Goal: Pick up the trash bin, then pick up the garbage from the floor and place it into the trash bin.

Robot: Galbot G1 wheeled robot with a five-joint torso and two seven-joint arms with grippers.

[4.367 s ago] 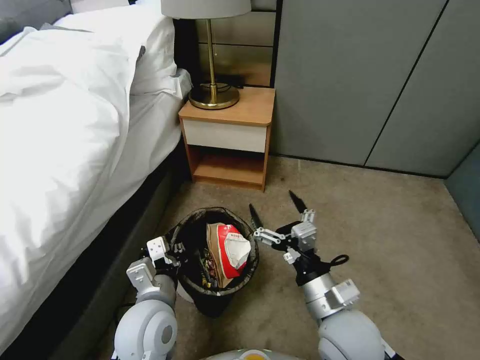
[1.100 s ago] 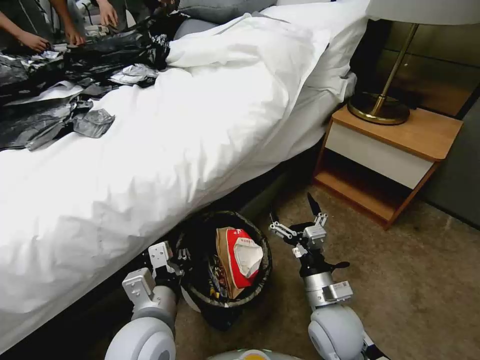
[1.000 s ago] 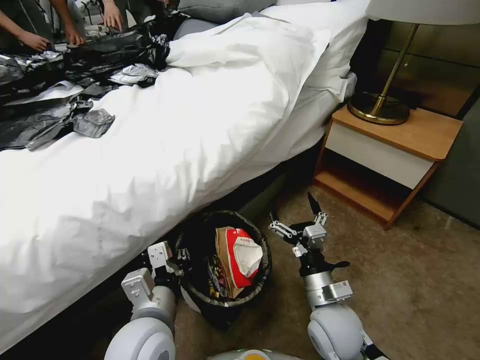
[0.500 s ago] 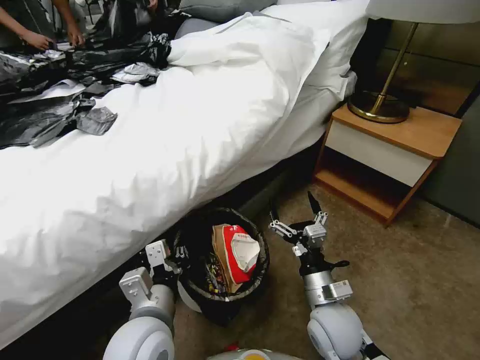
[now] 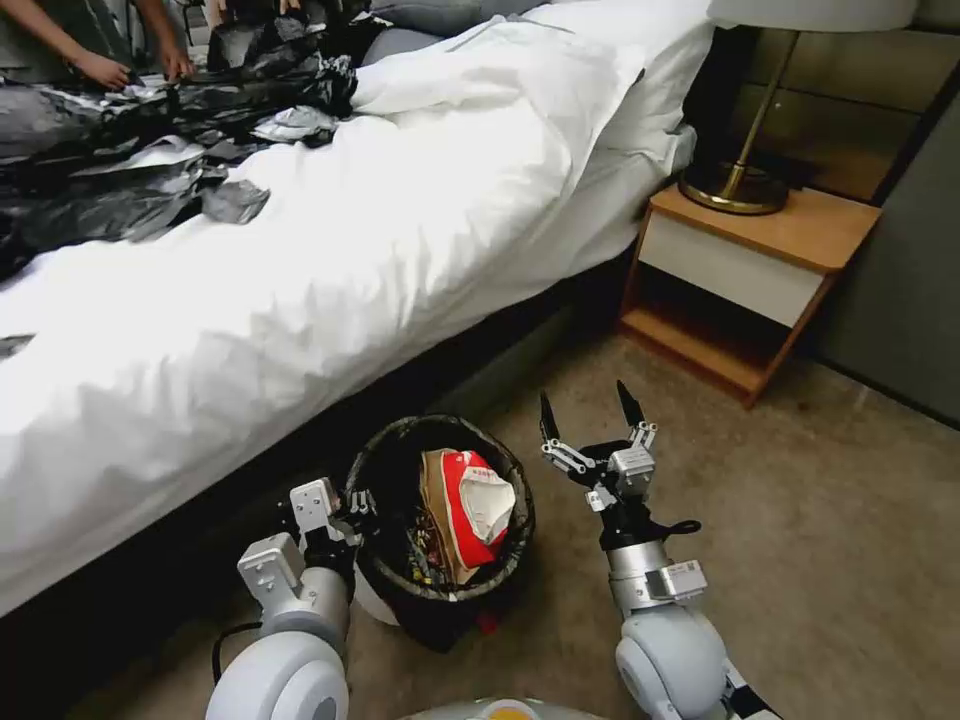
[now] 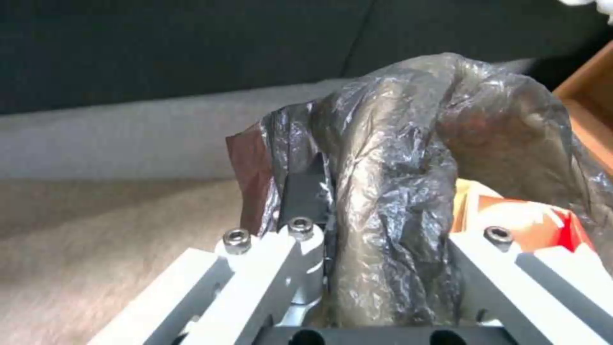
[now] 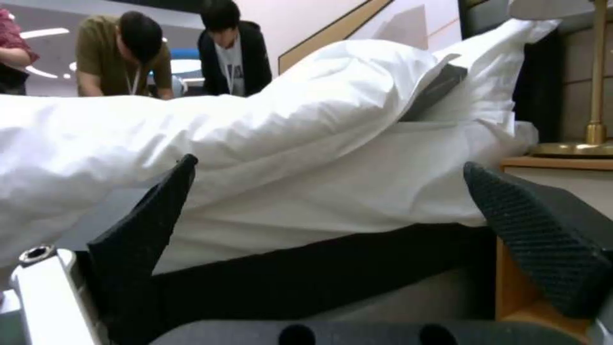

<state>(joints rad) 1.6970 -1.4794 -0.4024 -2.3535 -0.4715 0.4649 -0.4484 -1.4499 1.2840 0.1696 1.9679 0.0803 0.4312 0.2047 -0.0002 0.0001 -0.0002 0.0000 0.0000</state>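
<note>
Left pincer [image 5: 352,508] is clamped on the bagged rim of the trash bin [image 5: 400,590], which holds a red-and-white packet [image 5: 478,505]. Right pincer [image 5: 590,408] hovers just beside the bin, fingers apart, empty.

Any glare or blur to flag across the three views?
Head view: white duvet is blown out, and the bed's underside beside the trash bin is deep shadow. Left wrist view: bag sheen, gripper close and soft. Right wrist view: right gripper fingers loom large, and the background people are soft.

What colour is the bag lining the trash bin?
Dark brownish-black, glossy and crinkled; the bag shows best in the left wrist view.
</note>
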